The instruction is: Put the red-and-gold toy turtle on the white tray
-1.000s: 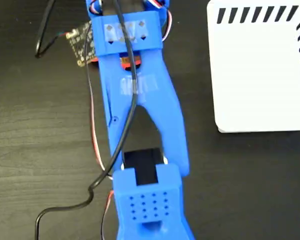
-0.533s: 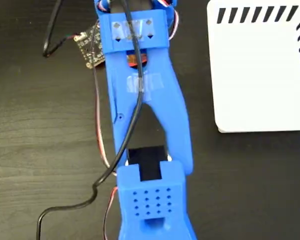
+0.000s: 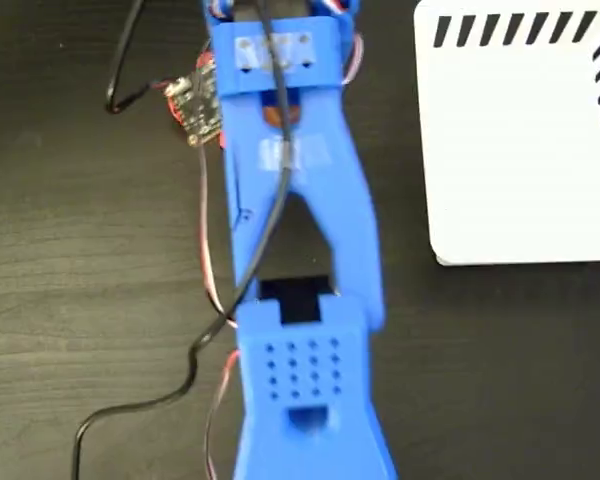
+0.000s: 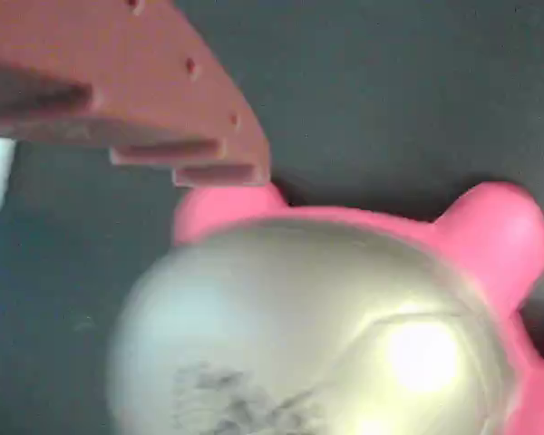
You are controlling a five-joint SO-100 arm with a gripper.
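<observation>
Open room: we see the white tray (image 3: 520,140) at the upper right of the fixed view, flat on the dark surface (image 3: 80,250), its top and right sides cut off by the frame; a strip of bare surface lies between it and the blue arm (image 3: 300,300).
Edges: dark-blue stripes run along the tray's top and right edges.
Turtle: the red-and-gold toy turtle (image 4: 317,326) fills the lower wrist view, gold shell up, pink-red limbs poking out at the upper left and right, resting on the surface.
Jaws: we cannot tell how they stand; only one reddish finger (image 4: 118,91) shows in the wrist view, just above the turtle, and whether it touches is unclear.
Hidden: in the fixed view the arm covers the turtle and the jaws entirely.
Blur: the wrist view is soft, and the shell's black marks smear.
Around: a small circuit board (image 3: 197,100) and black cable (image 3: 130,60) sit left of the arm.
</observation>
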